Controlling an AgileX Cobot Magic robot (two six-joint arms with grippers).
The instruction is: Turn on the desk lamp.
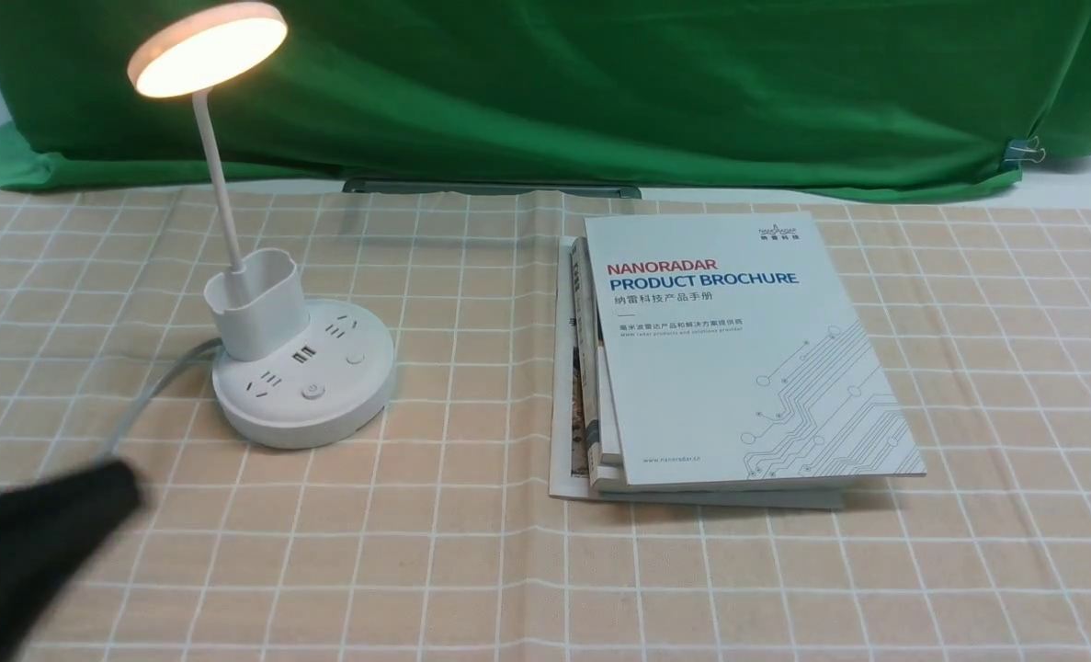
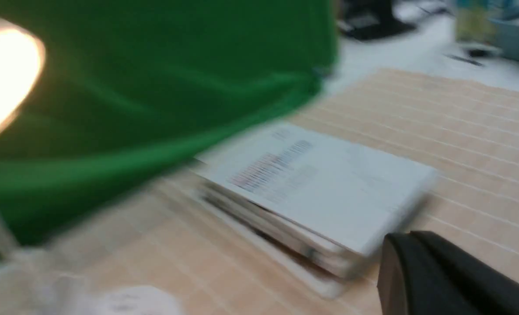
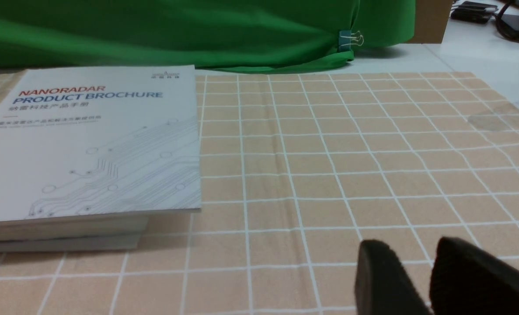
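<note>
The white desk lamp [image 1: 303,386] stands at the left of the checked tablecloth. Its round disc head [image 1: 207,48] glows warm white, and the same glowing head [image 2: 5,74] appears blurred in the left wrist view. A pen-holder cup [image 1: 255,303] sits on the round base, which has sockets, USB ports and a power button [image 1: 312,391]. My left gripper [image 1: 113,487] is a blurred black shape near the front left, apart from the base, its jaws together [image 2: 395,249]. In the right wrist view my right gripper [image 3: 410,249] hangs over bare cloth, a narrow gap between its fingers, holding nothing.
A stack of brochures [image 1: 738,349] lies right of centre, also seen as the stack [image 3: 88,148] in the right wrist view. The lamp's grey cord [image 1: 154,386] runs off to the left. A green backdrop cloth [image 1: 600,83] hangs along the far edge.
</note>
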